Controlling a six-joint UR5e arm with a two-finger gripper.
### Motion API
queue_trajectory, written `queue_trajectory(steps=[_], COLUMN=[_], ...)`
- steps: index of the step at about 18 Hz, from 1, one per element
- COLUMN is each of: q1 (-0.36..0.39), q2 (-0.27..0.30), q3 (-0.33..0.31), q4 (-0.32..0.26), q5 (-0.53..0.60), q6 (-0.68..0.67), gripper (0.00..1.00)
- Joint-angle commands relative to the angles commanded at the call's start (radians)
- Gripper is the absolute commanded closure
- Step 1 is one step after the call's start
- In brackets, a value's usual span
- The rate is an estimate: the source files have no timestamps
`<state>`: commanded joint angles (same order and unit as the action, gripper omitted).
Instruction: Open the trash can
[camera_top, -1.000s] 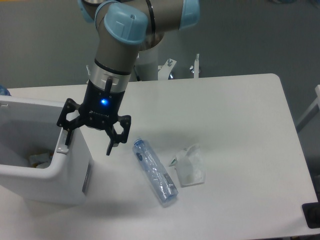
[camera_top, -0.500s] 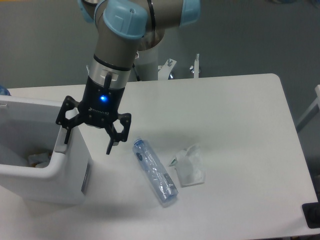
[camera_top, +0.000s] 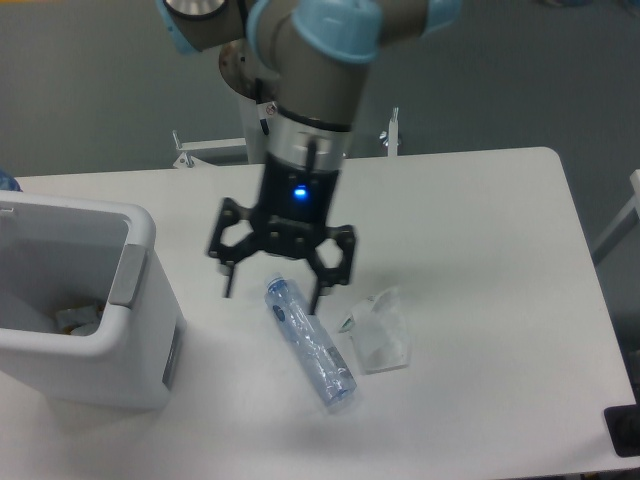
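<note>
At the centre of the fixed camera's frame, the black two-finger gripper (camera_top: 272, 292) now hangs over the table, having swung rightward from the bin's rim, where it stood half a second ago. Its fingers (camera_top: 319, 294) are spread wide and grip nothing; they straddle the upper end of the clear plastic bottle (camera_top: 309, 342), which lies slanted on the white table (camera_top: 480, 250). Just right of the bottle sits the crumpled white wrapper (camera_top: 380, 332). The large white boxy plastic trash can (camera_top: 85, 310) stands at the left edge of the frame, cut off by it, its top open so the inside shows, with the grey rectangular tab (camera_top: 126, 277) on its right rim. It lies apart from the left finger, with bare table between them. Broad open tabletop stretches to the right as far as the rounded far corner.
</note>
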<state>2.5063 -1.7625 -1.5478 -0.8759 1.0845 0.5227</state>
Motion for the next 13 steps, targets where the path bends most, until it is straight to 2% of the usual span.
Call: queue_trajectory(steps=[7,11,13], q1=[0.141,0.227,0.233], q2=[-0.026,-0.09,-0.103], q3=[-0.006,-0.021,-0.026], q4=[-0.017,-0.069,-0.1], q5=[0.168,0.265,0.339], q6=[0.291,0.5,0.588], gripper=[0.0,0.0,0.0])
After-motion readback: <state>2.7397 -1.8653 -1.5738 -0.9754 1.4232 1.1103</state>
